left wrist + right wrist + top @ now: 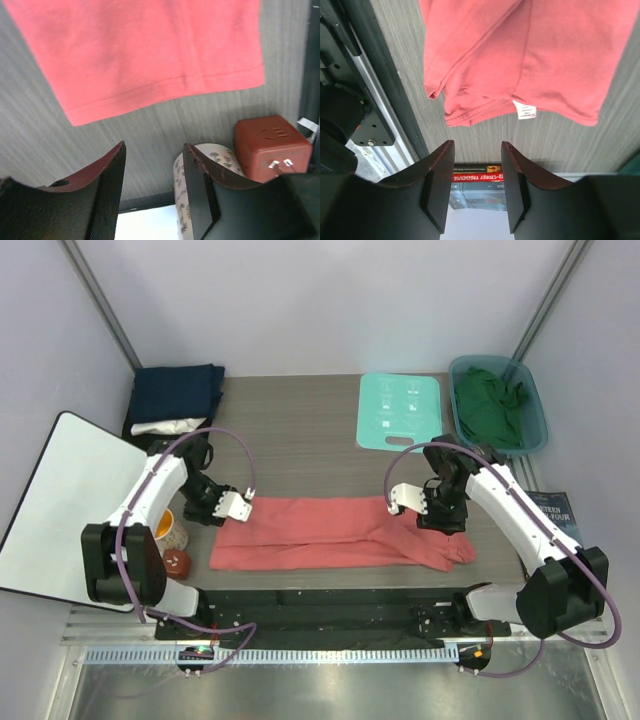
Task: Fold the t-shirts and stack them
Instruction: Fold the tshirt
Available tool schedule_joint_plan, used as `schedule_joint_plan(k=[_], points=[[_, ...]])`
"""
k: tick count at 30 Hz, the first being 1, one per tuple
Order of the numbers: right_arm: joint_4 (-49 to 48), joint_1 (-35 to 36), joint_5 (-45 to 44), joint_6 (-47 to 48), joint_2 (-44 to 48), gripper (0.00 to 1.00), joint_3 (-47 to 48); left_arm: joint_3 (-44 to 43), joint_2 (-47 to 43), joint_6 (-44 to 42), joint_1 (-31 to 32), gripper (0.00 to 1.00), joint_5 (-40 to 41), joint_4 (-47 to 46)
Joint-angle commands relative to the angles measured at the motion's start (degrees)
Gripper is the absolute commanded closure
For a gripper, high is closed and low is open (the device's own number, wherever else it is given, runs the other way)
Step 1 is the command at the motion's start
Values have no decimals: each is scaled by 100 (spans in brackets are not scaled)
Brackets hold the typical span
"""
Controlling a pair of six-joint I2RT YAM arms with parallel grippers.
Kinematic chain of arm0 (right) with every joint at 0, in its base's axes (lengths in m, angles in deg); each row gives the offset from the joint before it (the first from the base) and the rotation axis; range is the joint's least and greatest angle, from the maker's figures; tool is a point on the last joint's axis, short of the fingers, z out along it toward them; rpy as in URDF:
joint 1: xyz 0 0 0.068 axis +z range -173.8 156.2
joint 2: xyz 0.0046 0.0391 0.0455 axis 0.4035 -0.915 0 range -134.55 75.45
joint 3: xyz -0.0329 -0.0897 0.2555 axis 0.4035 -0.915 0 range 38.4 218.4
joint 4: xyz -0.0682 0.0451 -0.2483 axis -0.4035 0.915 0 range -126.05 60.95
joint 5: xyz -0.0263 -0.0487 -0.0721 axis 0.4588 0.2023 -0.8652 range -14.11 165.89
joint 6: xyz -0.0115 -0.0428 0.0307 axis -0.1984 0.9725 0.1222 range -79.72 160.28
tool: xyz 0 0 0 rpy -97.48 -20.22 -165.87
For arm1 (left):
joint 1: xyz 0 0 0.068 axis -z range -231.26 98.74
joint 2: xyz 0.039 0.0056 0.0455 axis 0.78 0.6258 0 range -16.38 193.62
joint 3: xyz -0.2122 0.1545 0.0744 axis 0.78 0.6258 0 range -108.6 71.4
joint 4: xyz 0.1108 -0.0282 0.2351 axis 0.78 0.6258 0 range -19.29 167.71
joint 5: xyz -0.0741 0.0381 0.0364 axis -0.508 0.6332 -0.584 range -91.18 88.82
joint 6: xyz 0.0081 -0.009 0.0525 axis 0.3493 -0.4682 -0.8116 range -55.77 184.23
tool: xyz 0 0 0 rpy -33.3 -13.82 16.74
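The red shirt (340, 532) lies flat on the desk (300, 440), folded into a long strip. The left claw (154, 150) hangs just off the shirt's left end and the right claw (477, 146) over its right end. Both stand partly open, holding nothing. Behind the red shirt sit a navy shirt (178, 392) and a green shirt (490, 405).

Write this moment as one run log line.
shirt: coral-red cloth t-shirt, long folded band | left gripper: open, empty, near its left end | right gripper: open, empty, near its right end
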Motion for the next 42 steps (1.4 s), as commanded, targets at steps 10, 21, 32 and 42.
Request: schedule_joint_plan(k=[10, 21, 32, 42], points=[[-2273, -665, -501, -561, -1133, 57, 34, -917, 1144, 663, 62, 48, -652, -1033], [-2812, -1062, -501, -518, -2952, 57, 1141, -1673, 1963, 505, 211, 48, -740, -146], [-2522, -1070, -431, -228, -3270, 57, 1362, -2122, 2491, 364, 343, 48, -548, 910], [-2601, -1070, -414, -175, -3551, 57, 1423, -1893, 2895, 662, 615, 48, -187, 313]])
